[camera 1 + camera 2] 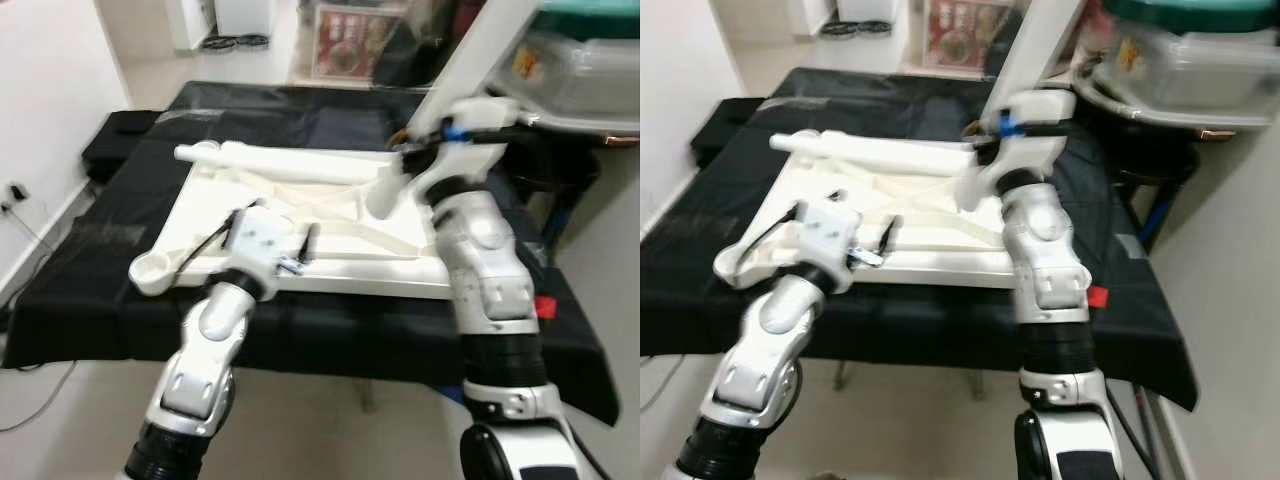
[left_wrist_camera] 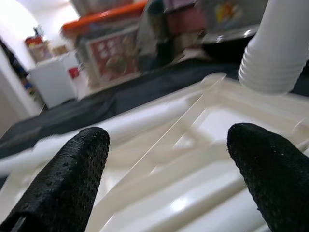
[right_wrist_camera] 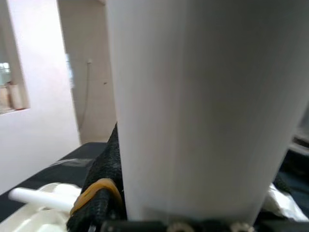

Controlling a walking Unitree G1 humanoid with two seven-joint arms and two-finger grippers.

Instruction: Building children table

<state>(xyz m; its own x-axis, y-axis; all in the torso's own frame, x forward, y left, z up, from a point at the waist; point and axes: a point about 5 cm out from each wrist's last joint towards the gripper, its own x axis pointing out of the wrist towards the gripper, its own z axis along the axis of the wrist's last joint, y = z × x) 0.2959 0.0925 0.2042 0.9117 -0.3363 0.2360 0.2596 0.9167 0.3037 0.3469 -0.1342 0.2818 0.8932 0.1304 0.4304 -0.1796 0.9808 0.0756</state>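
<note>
White plastic makes up the table top (image 1: 330,225), which lies upside down on a surface covered with black cloth (image 1: 90,290), its ribs and corner sockets facing up. One table leg (image 1: 290,160) lies flat across the far part of this top, pointing toward the robot's left.

The right gripper (image 1: 428,143) is above the far right corner of the table top and has a second white leg (image 1: 480,50) between its fingers. This leg rises steeply up and away from the gripper, and its lower ribbed end (image 2: 277,53) hangs well above the table top. In the right wrist view the leg (image 3: 203,106) stands very close before the camera, with a black finger (image 3: 104,188) pressed against its side, so the grip is closed around it.

The left gripper (image 1: 303,247) is over the near edge of the table top, in front of the right gripper and to its left. Its two black fingertips (image 2: 72,174) are wide apart with nothing between them; past them I see the ribs of the table top and the lying leg.

Behind the right gripper, beyond the black cloth, there are clear plastic boxes (image 1: 590,70), blurred.
</note>
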